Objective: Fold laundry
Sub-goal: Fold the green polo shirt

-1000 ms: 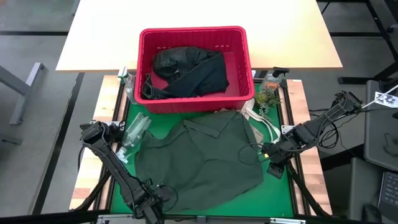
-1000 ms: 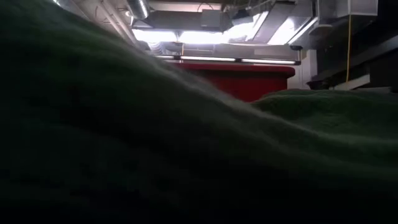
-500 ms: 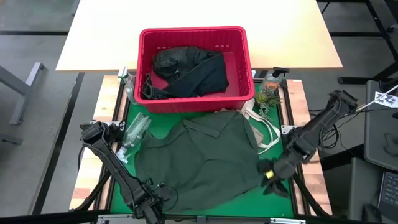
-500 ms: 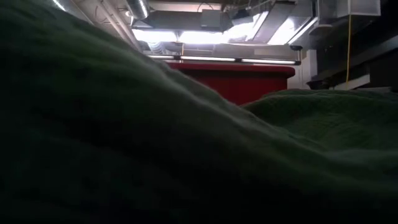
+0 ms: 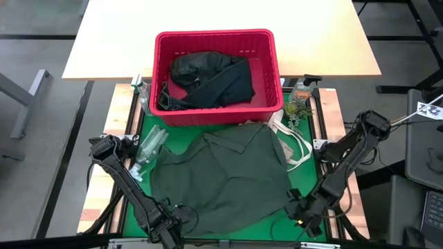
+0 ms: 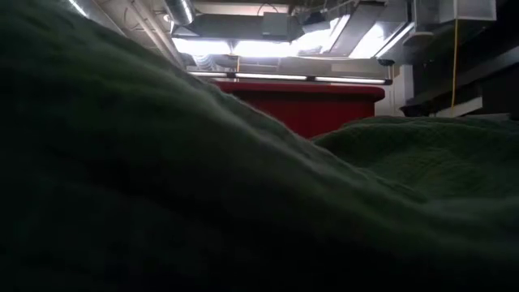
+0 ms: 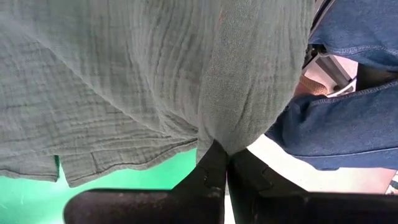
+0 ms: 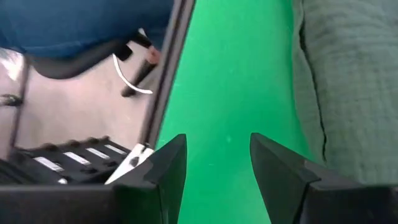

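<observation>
An olive-green buttoned shirt (image 5: 221,176) lies spread on the green mat (image 5: 309,173), collar toward the red basket (image 5: 214,111). It also fills the low view (image 6: 203,186). My left gripper (image 5: 168,223) is at the shirt's near left corner, shut on the cloth (image 7: 186,74). My right gripper (image 5: 296,209) stands open just off the shirt's near right corner. In its wrist view the gripper (image 8: 217,168) is over bare mat, with the shirt's edge (image 8: 329,93) beside it. Black garments (image 5: 208,77) lie in the basket. My left gripper pinches a bunched fold of the shirt (image 7: 221,144) between its two shut fingertips, at the near left corner. The fingers come from above, pointing steeply down. The cloth gathers into the tips. The hem (image 7: 124,163) beside them sits just over the mat, and the rest lies flat.
A clear plastic bottle (image 5: 150,145) lies left of the shirt. A white bag with straps (image 5: 291,142) and a spray bottle (image 5: 302,90) are at the far right. Blue denim (image 7: 348,124) shows beyond the table's near edge. A pale tabletop (image 5: 118,41) lies behind the basket.
My right gripper has gone from beside the shirt's right edge toward the table's near edge, sinking lower and rolling about its own axis. It now stands by the shirt's near right corner. The shirt has stayed spread in place.
</observation>
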Available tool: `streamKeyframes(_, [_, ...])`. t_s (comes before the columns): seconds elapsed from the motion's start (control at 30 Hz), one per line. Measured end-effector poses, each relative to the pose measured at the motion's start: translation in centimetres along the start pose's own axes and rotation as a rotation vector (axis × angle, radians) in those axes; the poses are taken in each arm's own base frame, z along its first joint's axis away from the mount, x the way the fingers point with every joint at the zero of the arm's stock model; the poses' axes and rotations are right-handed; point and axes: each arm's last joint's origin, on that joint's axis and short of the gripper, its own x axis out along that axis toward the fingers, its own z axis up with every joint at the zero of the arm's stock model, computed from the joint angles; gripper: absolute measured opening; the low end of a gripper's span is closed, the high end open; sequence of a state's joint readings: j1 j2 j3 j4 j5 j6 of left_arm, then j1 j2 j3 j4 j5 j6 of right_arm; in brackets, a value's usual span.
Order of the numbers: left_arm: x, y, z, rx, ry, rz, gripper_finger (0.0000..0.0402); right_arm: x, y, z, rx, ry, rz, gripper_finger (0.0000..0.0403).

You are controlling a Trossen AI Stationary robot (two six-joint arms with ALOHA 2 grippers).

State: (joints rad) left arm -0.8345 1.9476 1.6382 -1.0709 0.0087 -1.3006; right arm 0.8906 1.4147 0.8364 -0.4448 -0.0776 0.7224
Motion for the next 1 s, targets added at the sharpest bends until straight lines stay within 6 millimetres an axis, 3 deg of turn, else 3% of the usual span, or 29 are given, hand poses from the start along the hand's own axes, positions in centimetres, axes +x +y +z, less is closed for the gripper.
streamKeyframes(0.23, [0.0,0.0,0.0,0.001,-0.002,0.001,0.0000,2.3,-1.2,0.3,-0.064,0.020,-0.119,0.0177])
streamKeyframes(0.57, [0.0,0.0,0.0,0.001,-0.001,0.001,0.0000,2.5,-3.3,1.7,-0.124,-0.041,-0.275,0.0177])
streamKeyframes(0.73, [0.0,0.0,0.0,0.000,-0.001,0.001,0.0000,2.9,-4.3,1.7,-0.146,0.011,-0.315,0.0177])
streamKeyframes(1.0, [0.0,0.0,0.0,0.001,-0.006,0.002,0.0000,5.2,-4.7,1.1,-0.139,0.128,-0.290,0.0177])
